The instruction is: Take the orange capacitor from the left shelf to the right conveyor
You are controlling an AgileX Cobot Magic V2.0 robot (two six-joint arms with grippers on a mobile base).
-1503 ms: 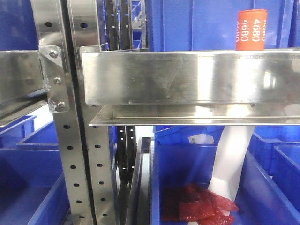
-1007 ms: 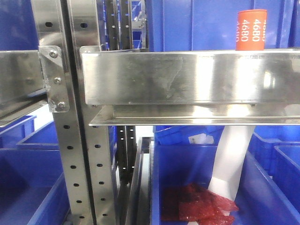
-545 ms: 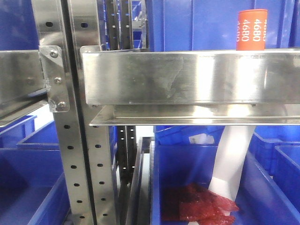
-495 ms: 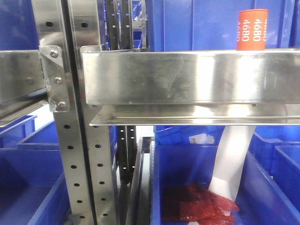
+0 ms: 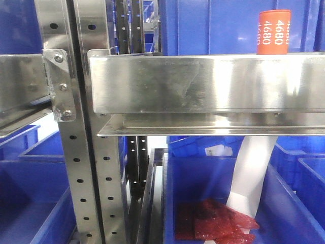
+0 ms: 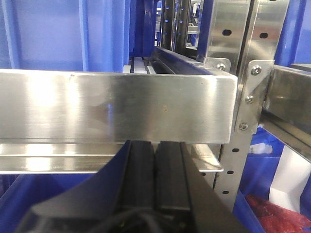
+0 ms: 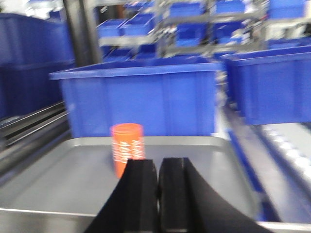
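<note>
Steel shelf (image 5: pixel 203 84) and blue bins (image 5: pixel 30 198) crowd all three views, so I have little room for error.

Nearest to me, the right gripper (image 7: pixel 158 165) has its two black fingers pressed together with nothing between them. The left gripper (image 6: pixel 155 145) is likewise closed and empty, its tips sitting just under the shelf's front rail (image 6: pixel 112 107).

Just past the right fingertips, the orange capacitor (image 7: pixel 127 148) stands upright on a silver tray (image 7: pixel 53 184), a little left of the fingers' line. My main worry is that if I drive forward with the fingers closed like this, they will hit the cylinder, tip it and send it rolling across the smooth metal. Even with the fingers opened, the offset means one finger could clip it instead of straddling it. The right wrist picture is blurred, so I cannot judge the gap well.

On the left side, raising that arm would knock the fingers into the rail above them.

Farther back, a large bin wall (image 7: pixel 160 99) stands behind the capacitor, and overshooting would jam the capacitor against it. The conveyor is not in view, so I cannot check the carry path.
</note>
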